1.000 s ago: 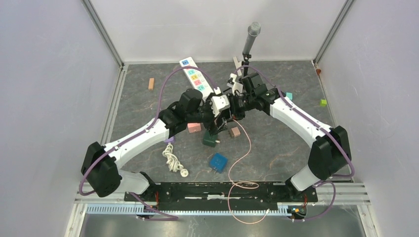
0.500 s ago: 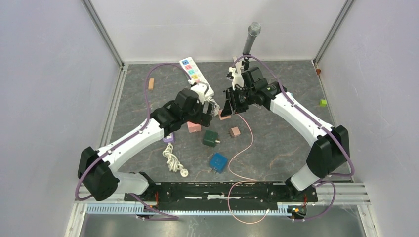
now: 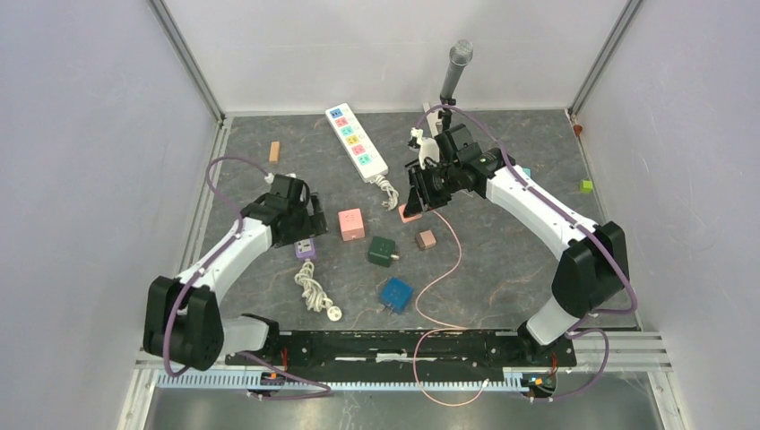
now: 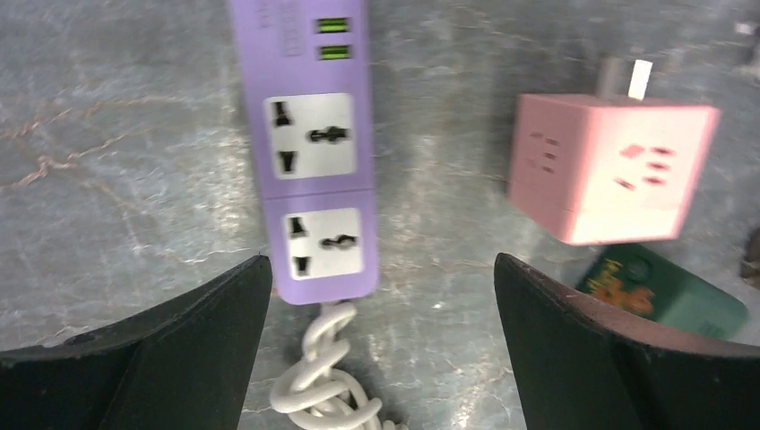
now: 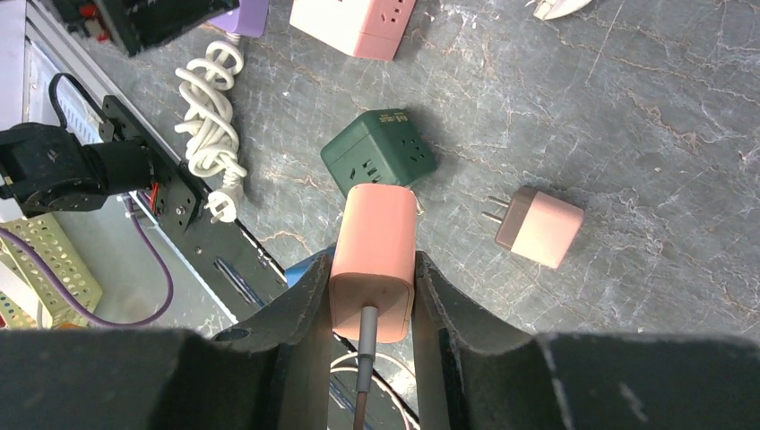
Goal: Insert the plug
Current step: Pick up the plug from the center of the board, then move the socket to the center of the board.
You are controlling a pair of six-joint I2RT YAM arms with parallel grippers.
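Pink cable (image 3: 444,269): slack, looping from the near edge across the surface up to the plug.
Coiled white cord (image 3: 311,291): lies beside the left arm and runs into the purple strip.
Blue cube (image 3: 395,294): on the surface in the middle, untouched.
Left end effector (image 4: 381,264): released, jaws wide and empty, above the purple strip's cord end. A second ago it was at mid-surface against the right arm; it has since swung back to the left.
Purple strip (image 4: 314,152): flat, two sockets facing up, both free.
Green cube (image 5: 381,157) and pink cube (image 4: 609,170): between the arms, nothing plugged in that shows.
Right end effector (image 5: 372,269): clenched on the plug, one finger on each side.
Plug (image 5: 375,233): salmon block held off the surface above the green cube, cable leaving its back, prongs hidden.
Change: the plug now rests with the right arm alone, so the handover looks complete and insertion has not begun.
Purple strip (image 3: 357,143): far left of the plug, a likely target; which socket is meant cannot be told.
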